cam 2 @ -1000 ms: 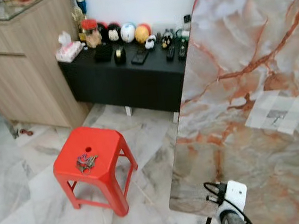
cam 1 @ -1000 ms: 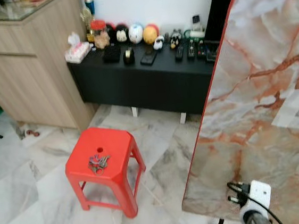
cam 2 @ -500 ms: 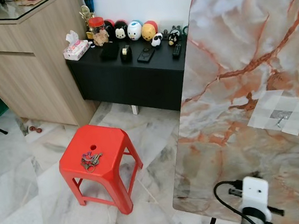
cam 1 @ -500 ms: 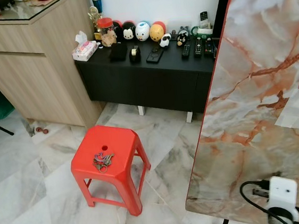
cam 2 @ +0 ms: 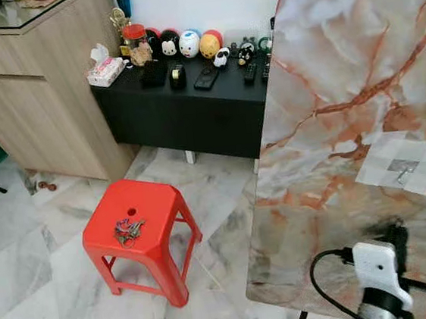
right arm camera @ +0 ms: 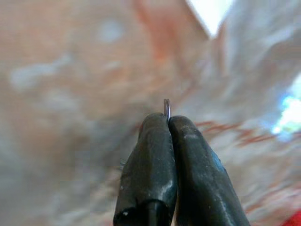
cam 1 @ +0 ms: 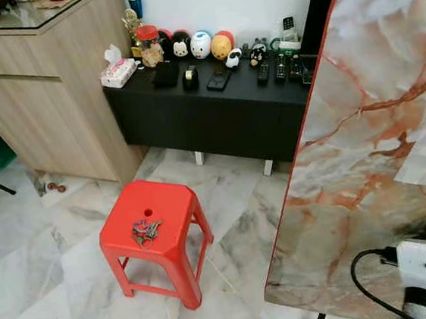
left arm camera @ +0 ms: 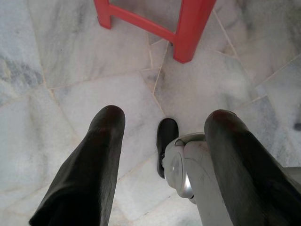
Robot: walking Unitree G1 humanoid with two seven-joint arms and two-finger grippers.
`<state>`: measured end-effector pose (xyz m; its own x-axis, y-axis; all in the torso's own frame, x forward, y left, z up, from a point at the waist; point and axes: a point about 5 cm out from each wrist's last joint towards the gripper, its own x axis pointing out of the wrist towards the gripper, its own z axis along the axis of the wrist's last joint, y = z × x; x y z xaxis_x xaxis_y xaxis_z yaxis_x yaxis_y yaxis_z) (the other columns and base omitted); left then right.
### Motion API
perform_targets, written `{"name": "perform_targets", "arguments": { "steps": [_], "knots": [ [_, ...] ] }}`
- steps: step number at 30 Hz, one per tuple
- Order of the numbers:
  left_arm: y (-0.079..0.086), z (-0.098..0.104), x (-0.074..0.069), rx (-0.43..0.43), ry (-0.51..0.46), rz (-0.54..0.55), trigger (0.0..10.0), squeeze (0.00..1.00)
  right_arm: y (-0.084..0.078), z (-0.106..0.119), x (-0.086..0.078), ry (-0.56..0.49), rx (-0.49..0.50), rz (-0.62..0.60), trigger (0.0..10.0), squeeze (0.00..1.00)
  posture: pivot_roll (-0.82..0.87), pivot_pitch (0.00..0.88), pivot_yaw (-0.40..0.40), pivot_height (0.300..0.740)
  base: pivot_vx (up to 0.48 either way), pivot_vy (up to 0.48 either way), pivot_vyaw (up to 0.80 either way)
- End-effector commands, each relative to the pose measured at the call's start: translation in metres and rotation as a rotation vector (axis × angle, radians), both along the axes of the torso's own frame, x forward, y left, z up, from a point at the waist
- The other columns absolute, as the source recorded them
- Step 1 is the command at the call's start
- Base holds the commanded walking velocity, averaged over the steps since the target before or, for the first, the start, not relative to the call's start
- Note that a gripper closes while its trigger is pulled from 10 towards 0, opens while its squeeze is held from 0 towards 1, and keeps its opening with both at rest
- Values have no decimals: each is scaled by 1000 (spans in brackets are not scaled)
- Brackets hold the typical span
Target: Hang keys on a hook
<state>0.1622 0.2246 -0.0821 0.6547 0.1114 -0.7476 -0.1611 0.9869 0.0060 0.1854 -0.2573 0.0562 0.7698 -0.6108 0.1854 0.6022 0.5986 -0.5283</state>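
Keys (cam 1: 145, 230) mid-seat on red stool (cam 1: 174, 209), left end effector (left arm camera: 164, 155) spread, right end effector (right arm camera: 168, 123) pressed together

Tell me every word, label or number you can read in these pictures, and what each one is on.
No text can be read anywhere.
Tissue pack: print too blurred to read.
Red-lidded jar: label too small to read.
Remote controls on the black cabinet: buttons too small to read.
Keys on the red stool: no markings can be made out.
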Motion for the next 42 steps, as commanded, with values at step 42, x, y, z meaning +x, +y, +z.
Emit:
{"name": "perform_targets", "arguments": {
  "steps": [42],
  "knots": [
    [-9,-4,-3,-5,39,-53,10000,0,13,47,9,27,-375,86,10000,0,54,13,-40,740,0,0,0]
  ]
}}
